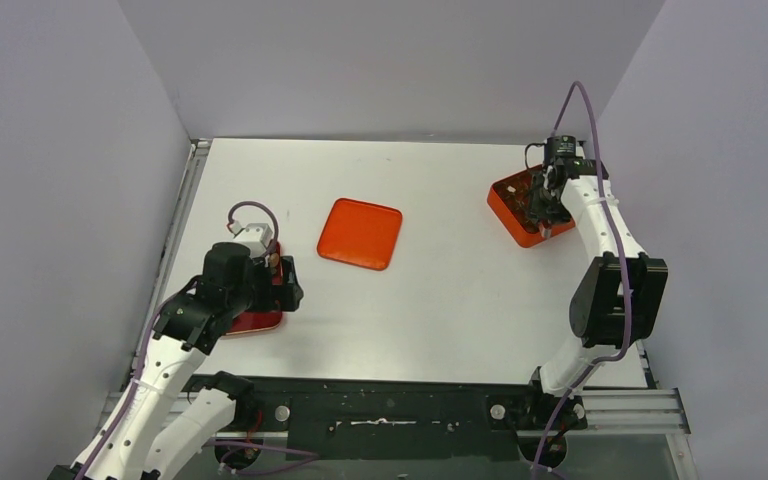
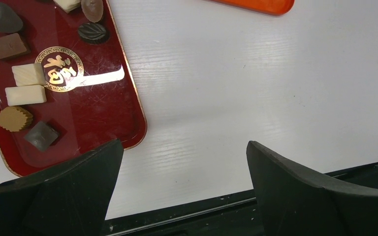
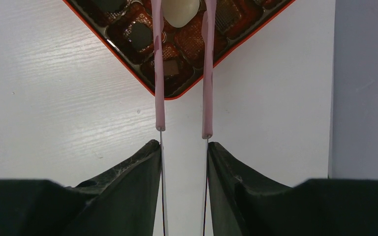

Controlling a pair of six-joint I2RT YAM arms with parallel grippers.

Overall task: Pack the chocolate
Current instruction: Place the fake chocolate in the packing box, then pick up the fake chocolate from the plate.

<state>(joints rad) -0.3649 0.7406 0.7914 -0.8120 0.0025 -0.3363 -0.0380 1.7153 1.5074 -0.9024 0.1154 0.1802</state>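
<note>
Several chocolate pieces, cream (image 2: 25, 95) and dark brown (image 2: 92, 32), lie on a dark red tray (image 2: 98, 113) at the table's left. My left gripper (image 2: 184, 145) hangs open and holds nothing, just right of the tray's near corner, also seen from above (image 1: 278, 280). At the far right my right gripper (image 3: 183, 143) is shut on the pink tongs (image 3: 159, 73). Their tips reach into an orange box (image 3: 177, 93) with dark pieces in its compartments. A pale cream chocolate (image 3: 181, 12) sits between the tong tips; whether they touch it I cannot tell.
A flat orange square lid (image 1: 360, 233) lies on the white table (image 1: 440, 290) between the tray and the orange box (image 1: 508, 215). Grey walls close in the left, back and right sides. A black rail (image 1: 390, 410) runs along the near edge.
</note>
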